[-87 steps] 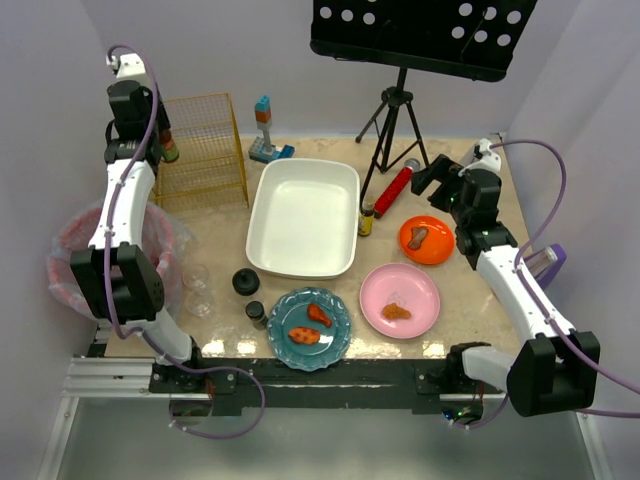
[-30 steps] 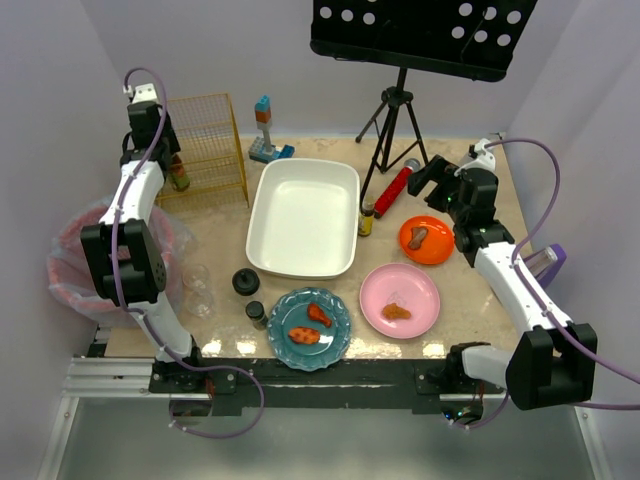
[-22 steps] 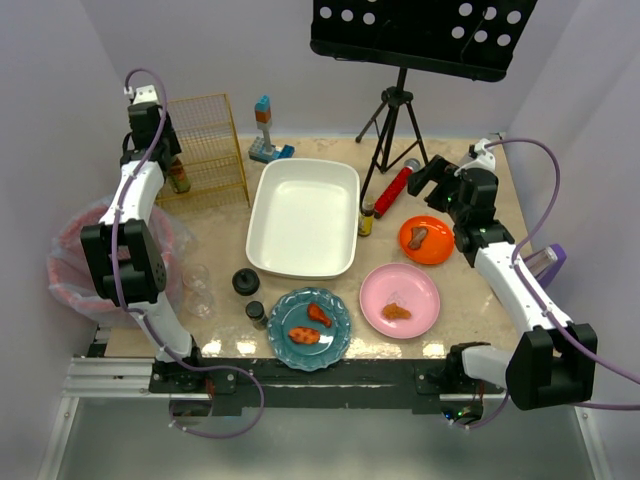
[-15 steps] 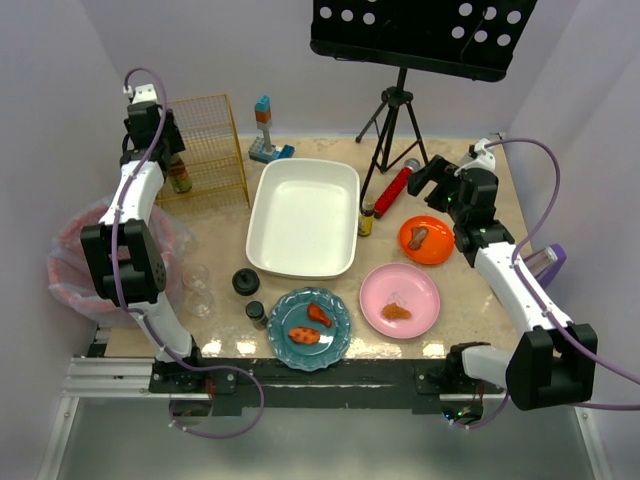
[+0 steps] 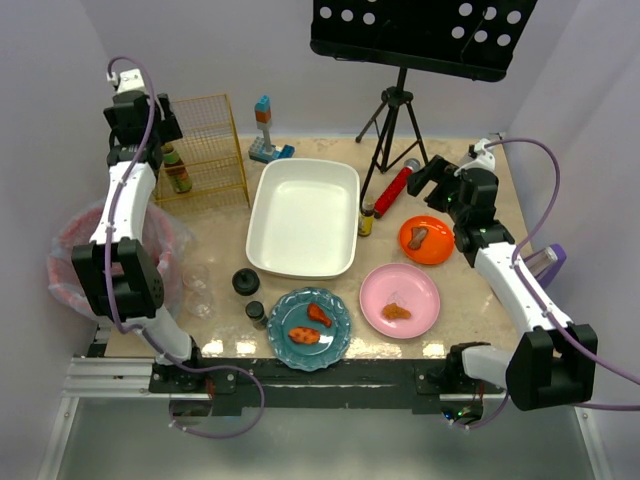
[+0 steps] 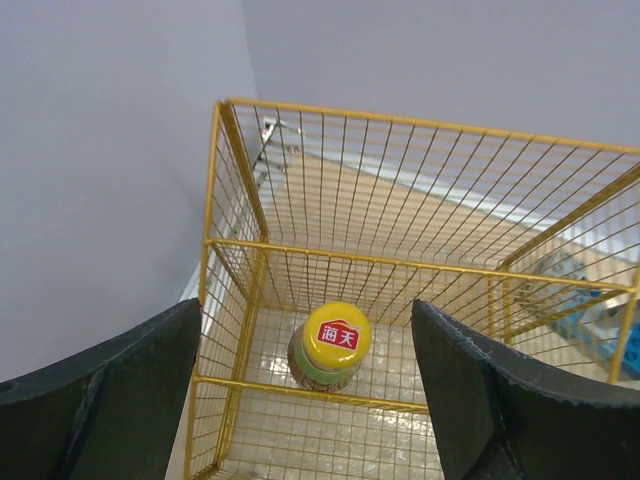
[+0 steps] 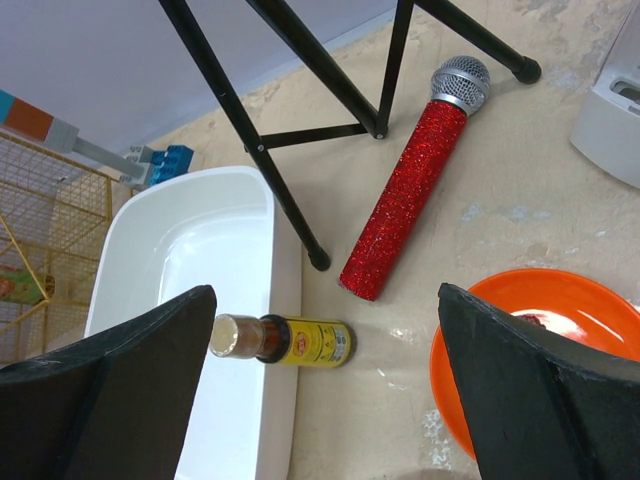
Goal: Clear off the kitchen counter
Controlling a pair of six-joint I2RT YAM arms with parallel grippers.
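The left tool (image 5: 150, 128) is hanging over the yellow wire basket (image 6: 232, 243) at the far left corner of the surface (image 5: 470, 325), its jaws spread wide and gripping nothing. Seen from the left wrist, a sauce bottle (image 6: 334, 345) with a yellow cap is standing upright on the basket's floor, showing between the two fingers (image 6: 110, 400) but below them and touching neither. The right tool (image 7: 325, 295) is hovering over the far right part of the surface, its jaws also gaping wide and empty. Under it a red glitter microphone (image 7: 408, 195) is lying beside a leg of the black tripod (image 7: 266, 170), and a small brown bottle (image 7: 288, 340) with a yellow label is sitting just beside the right wall of the white tub (image 5: 303, 215); that bottle is standing upright. The beige surface is filling the middle of the top view, carrying all of this. On the right an orange plate (image 5: 440, 250) and a pink plate (image 5: 410, 285) are each holding one piece of food, and a teal plate (image 5: 335, 345) near the front edge is holding two. A round black jar (image 5: 245, 282) and a smaller dark jar (image 5: 256, 313) are sitting just left of the teal plate, with clear glasses (image 5: 195, 285) further left
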